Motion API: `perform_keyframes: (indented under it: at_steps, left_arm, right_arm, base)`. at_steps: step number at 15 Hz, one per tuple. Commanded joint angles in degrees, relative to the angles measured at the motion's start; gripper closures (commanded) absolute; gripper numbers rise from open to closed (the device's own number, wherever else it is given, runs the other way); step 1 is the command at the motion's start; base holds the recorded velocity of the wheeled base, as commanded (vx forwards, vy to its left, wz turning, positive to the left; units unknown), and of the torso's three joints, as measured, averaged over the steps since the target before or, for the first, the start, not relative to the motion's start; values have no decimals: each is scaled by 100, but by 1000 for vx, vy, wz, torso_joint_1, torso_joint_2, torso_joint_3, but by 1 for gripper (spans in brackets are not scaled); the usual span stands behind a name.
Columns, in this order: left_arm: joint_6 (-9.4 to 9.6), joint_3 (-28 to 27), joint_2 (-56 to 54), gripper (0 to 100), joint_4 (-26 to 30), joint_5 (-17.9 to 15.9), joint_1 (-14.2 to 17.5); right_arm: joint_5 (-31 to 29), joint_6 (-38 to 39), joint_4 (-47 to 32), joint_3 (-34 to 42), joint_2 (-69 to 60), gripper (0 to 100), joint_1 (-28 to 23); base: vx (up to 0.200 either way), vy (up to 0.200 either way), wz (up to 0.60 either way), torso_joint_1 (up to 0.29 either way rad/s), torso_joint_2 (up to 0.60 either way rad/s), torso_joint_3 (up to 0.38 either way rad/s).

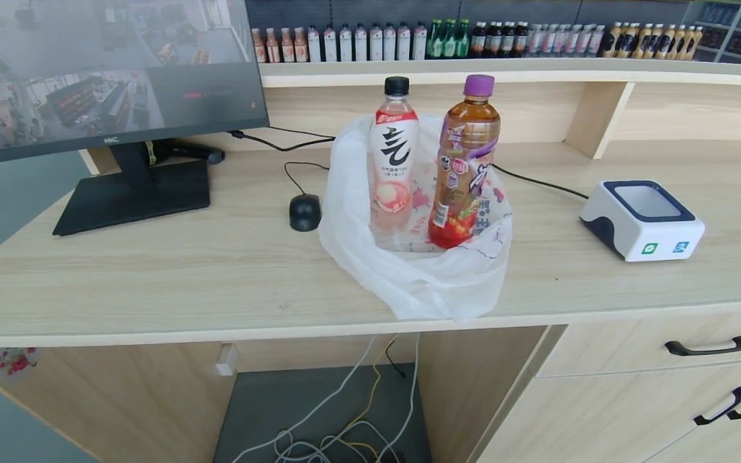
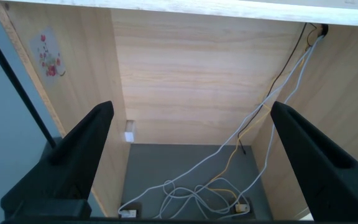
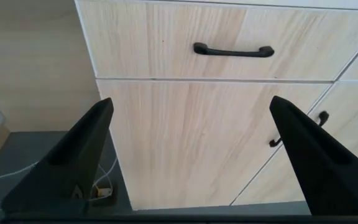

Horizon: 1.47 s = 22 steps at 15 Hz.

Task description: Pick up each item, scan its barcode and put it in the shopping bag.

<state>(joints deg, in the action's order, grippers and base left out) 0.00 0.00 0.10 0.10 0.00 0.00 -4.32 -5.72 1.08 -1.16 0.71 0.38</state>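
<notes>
1. Head view: A white shopping bag (image 1: pixel 409 283) is seen in the middle of the wooden counter (image 1: pixel 152 270), with its mouth open at the near edge. Two bottles are stood upright inside it, side by side: a pink bottle (image 1: pixel 394 154) with a black cap on the left and a brown bottle (image 1: pixel 465 167) with a purple cap on the right. A scanner (image 1: pixel 640 222) is placed on the counter, well to the right of the bag. A mouse (image 1: pixel 305 212) is found just left of the bag, and a monitor (image 1: pixel 107 71) at the far left.

2. Left wrist view: The left gripper (image 2: pixel 191 109) is held below the counter with its fingers spread wide, and nothing is held between them. Cables (image 2: pixel 191 193) are seen on the floor beyond it.

3. Right wrist view: The right gripper (image 3: pixel 191 102) is also spread wide and nothing is gripped. It is pointed at a drawer front with a black handle (image 3: pixel 233 51).
</notes>
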Motion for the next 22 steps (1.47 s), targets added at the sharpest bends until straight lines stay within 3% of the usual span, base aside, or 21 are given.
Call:
perform_keyframes:
  at_steps: [1, 8, 12, 18, 22]
  left_arm:
    - [0, 0, -1, 0, -1, 0, 0]
    - [0, 0, -1, 0, -1, 0, 0]
    - [0, 0, -1, 0, -1, 0, 0]
    - [9, 0, -1, 0, -1, 0, 0]
    - [9, 0, -1, 0, -1, 0, 0]
  right_arm:
    - [-52, -43, 261, 116, -71, 0, -20]
    - [1, 712, -65, 116, -71, 0, -29]
    - [1, 721, -65, 116, -71, 0, -29]
    - [1, 668, -65, 116, -71, 0, -29]
    - [1, 677, -65, 116, -71, 0, -29]
  base:
    - [0, 0, 0, 0, 0, 0]
    - [0, 0, 0, 0, 0, 0]
    - [-150, 0, 0, 5, 3, 1]
    - [0, 0, 0, 0, 0, 0]
    - [0, -200, 0, -1, 0, 1]
